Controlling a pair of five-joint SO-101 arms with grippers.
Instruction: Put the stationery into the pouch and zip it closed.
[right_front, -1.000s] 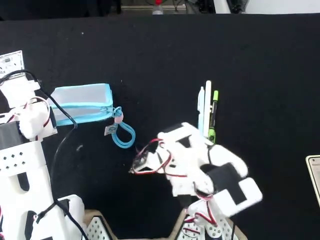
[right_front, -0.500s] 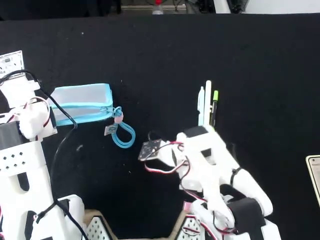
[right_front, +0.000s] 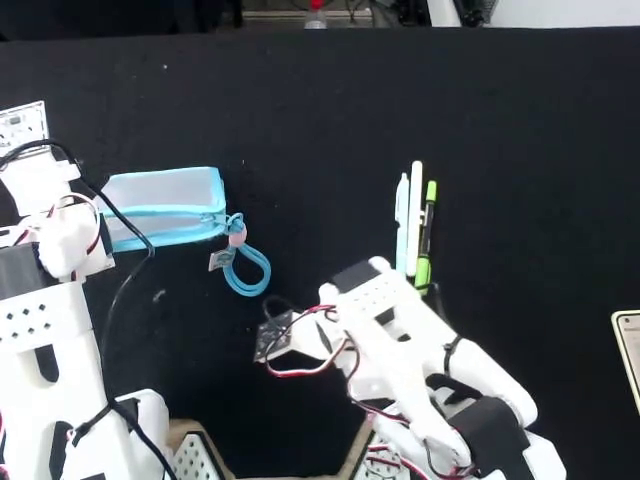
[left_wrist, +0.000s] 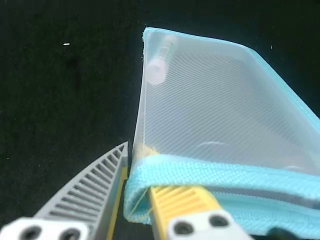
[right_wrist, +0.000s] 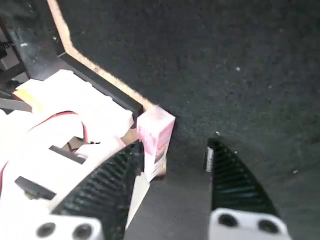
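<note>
Left claw (left_wrist: 134, 156) clamped on the pouch (left_wrist: 215, 115) rim, left side of worktop (right_front: 330, 100). White tube (left_wrist: 157, 62) inside pouch. Right claw (right_wrist: 177, 150) wide, low at the worktop's front edge. Pink-white eraser (right_wrist: 156, 136) just beside one finger. Three pens (right_front: 415, 215) lie mid-worktop.

The worktop (right_front: 330, 100) wears matt black cloth, faintly fuzzy. At nine o'clock the pouch (right_front: 165, 200) is translucent ribbed plastic edged with woven cyan fabric tape. The left tool (left_wrist: 136, 155) has ridged grey and yellow plastic fingers; the right tool (right_wrist: 175, 147), ridged black plastic. The pens (right_front: 415, 215) look smooth and glossy.
</note>
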